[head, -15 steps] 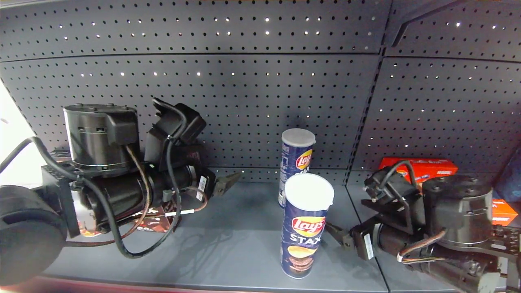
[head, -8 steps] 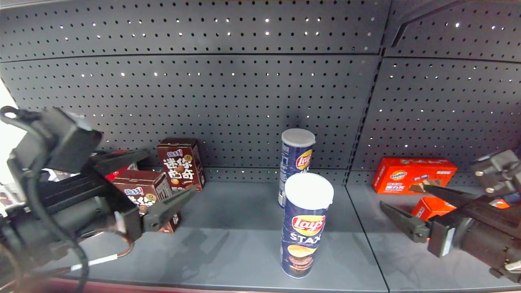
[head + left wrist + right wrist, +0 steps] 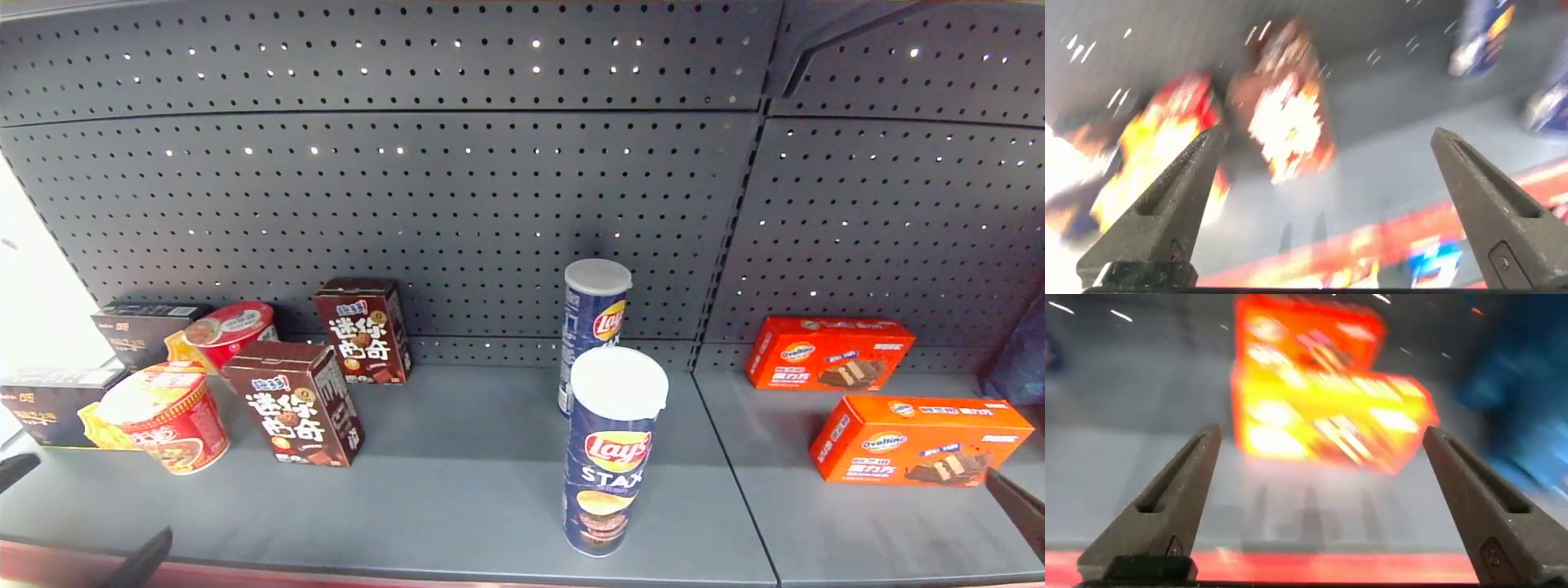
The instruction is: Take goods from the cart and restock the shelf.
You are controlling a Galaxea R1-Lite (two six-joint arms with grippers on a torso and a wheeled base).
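Shelf (image 3: 457, 490) stock, left to right.
Far left: near flat box (image 3: 45, 396) before far flat box (image 3: 143, 327); then near cup (image 3: 167, 420), far cup (image 3: 229, 331); near snack box (image 3: 298, 404), far snack box (image 3: 363, 331); centre: near can (image 3: 612, 457) before far can (image 3: 594, 327); right bay (past the divider): near wafer box (image 3: 918, 441), far wafer box (image 3: 829, 353).

Shop, grocery aisle. Grey metal shelf (image 3: 457, 506) backed by perforated back panel (image 3: 457, 196), with upright seam (image 3: 735, 245) between two bays. Sealed retail snack packs stand faced outward. Same kinds grouped one behind other: two crisp tubes (image 3: 614, 449), two orange boxes (image 3: 918, 441), two brown boxes (image 3: 295, 402), two noodle cups (image 3: 166, 416), black boxes (image 3: 49, 396) at left end. Red strip (image 3: 49, 563) along shelf front edge.
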